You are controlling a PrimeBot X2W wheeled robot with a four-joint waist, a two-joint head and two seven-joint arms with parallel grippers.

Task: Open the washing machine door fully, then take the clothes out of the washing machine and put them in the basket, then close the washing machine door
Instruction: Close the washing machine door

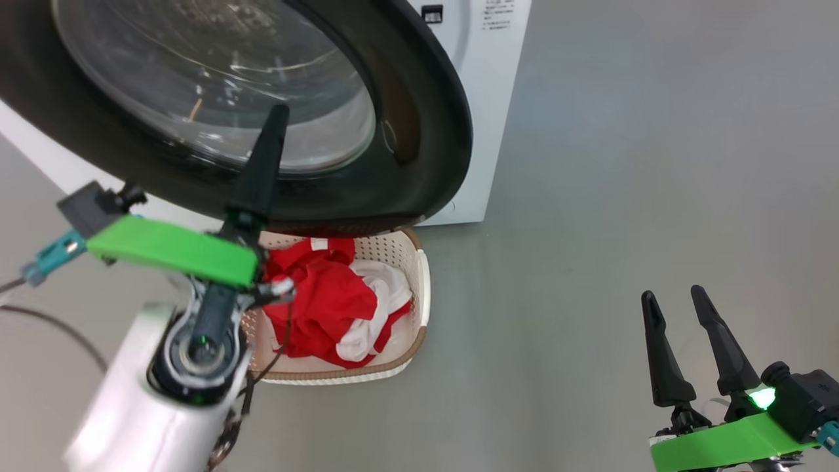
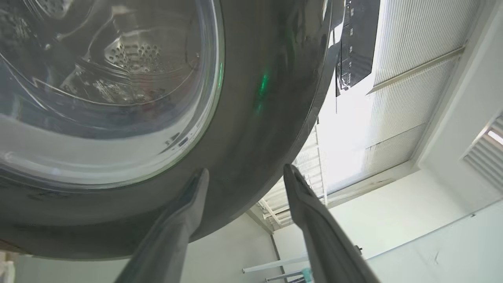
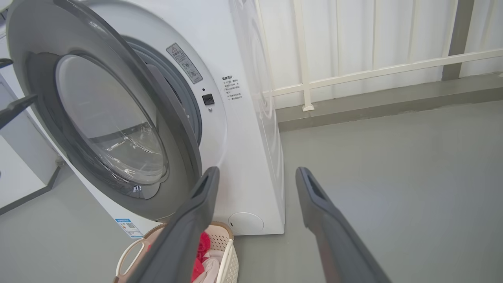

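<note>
Head view, left hand (image 1: 274, 131): raised, fingers pointed up across the lower rim of the washing machine door (image 1: 419, 131).
Head view, right hand (image 1: 674, 296): held low, fingers spread, nothing gripped, bare floor (image 1: 623, 164) around it.
Head view, clothes (image 1: 328, 301): heaped in the basket (image 1: 423, 282) under the door's edge, at the washing machine (image 1: 491, 98).
Left wrist view: fingers are seen parted and empty, the rim just beyond.
Right wrist view: the door is seen ajar, with open floor to the machine's right.

Red clothes (image 1: 324, 305) in basket (image 1: 423, 282); door (image 1: 426, 131) half-open
</note>
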